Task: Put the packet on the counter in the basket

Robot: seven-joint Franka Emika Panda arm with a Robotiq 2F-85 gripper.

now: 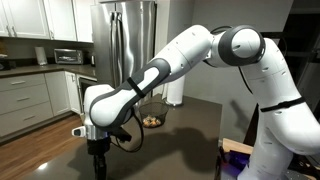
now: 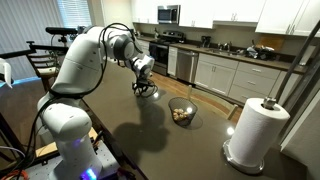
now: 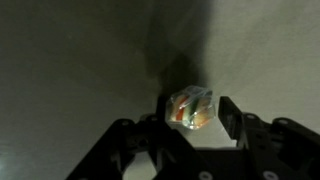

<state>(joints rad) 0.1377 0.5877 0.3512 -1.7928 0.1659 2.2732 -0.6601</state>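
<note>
Step in hand, as I judge it: grip the packet (image 3: 190, 107), carry it over to the basket (image 2: 182, 112) & drop it in. Wrist view shows the packet between the jaws, which stand fairly wide & are still closing on it from both sides, w/ the dark counter (image 3: 60, 60) beneath. Can't tell if it's lifted clear or touching. In both exterior views the jaws sit near an edge of the counter, well apart from the basket, which is toward the middle. To do it well: raise enough to clear the rim, travel level, centre over the bowl, then lower a bit before letting go. A packet this small & light prob. catches the rim or bounces out. Steer clear of the paper towel roll (image 2: 255, 130) beyond the basket. Hard to see: packet too small to find in either exterior view. Its print is blurred, only bits of colour. Basket contents are just tan specks. Jaw bases are cut off at the bottom of the wrist view, & the basket isn't in that view at all.
</note>
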